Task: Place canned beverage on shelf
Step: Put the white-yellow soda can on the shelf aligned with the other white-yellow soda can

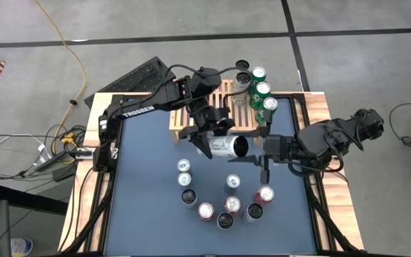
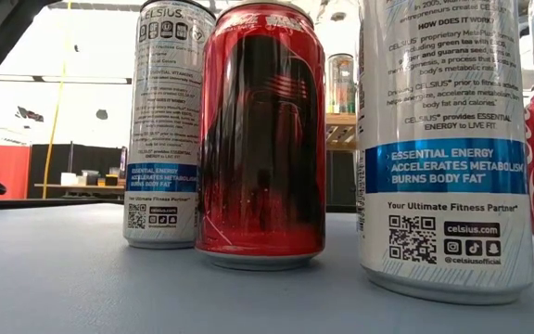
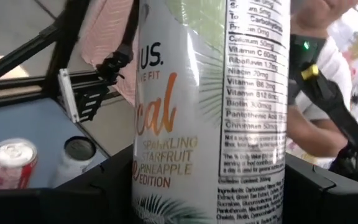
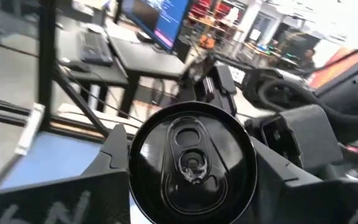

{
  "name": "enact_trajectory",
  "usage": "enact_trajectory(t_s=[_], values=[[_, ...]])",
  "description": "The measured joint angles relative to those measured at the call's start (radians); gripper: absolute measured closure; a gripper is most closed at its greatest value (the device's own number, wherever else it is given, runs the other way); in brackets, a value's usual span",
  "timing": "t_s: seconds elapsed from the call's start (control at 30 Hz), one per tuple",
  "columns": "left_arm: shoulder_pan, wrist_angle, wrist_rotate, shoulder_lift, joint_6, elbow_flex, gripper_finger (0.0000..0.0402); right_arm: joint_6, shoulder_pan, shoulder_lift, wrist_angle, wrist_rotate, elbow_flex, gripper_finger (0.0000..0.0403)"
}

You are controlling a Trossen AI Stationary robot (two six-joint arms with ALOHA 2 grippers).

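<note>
Left end effector (image 1: 216,135) pinches the white can (image 1: 225,147) sideways above the bench (image 1: 145,193), just in front of the shelf (image 1: 225,93) (five cans already on its right end). Right end effector (image 1: 264,148) at the can's black end, fingers flanking it; can't tell if gripping.

Quick count off the top cam: 9 loose cans (image 1: 206,211) standing on the blue mat (image 1: 148,214), plus 1 lifted can (image 1: 223,146) up in the air lying sideways. There's 1 shelf (image 1: 223,96) w/ 3 green-top cans (image 1: 263,89) in a row at its end and what looks like 2 dark-top cans (image 1: 242,78) next to them, so approx 15 cans total. Rest: 2 arms w/ 2 grippers, i.e. left gripper (image 1: 209,133) and right gripper (image 1: 264,148), 1 keyboard (image 1: 130,78) and 1 yellow cable (image 1: 73,64).
</note>
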Motion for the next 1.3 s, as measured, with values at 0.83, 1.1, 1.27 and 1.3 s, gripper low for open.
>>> enact_trajectory(t_s=[0.83,1.1,1.27,1.3], values=[[0.001,-0.521,-0.653,-0.045,0.553,0.052,0.0142,-0.004,0.023,-0.011,-0.156,0.129,-0.005,0.0235],[-0.012,-0.558,-0.709,-0.042,0.588,0.051,0.0141,-0.02,-0.019,-0.011,-0.203,0.112,-0.005,0.0235],[-0.026,-0.683,-0.799,-0.034,0.658,0.042,0.0122,-0.006,-0.035,-0.011,-0.183,0.115,0.005,0.0235],[-0.024,-0.688,-0.782,-0.031,0.653,0.036,0.0117,-0.004,-0.037,-0.015,-0.182,0.101,0.007,0.0235]])
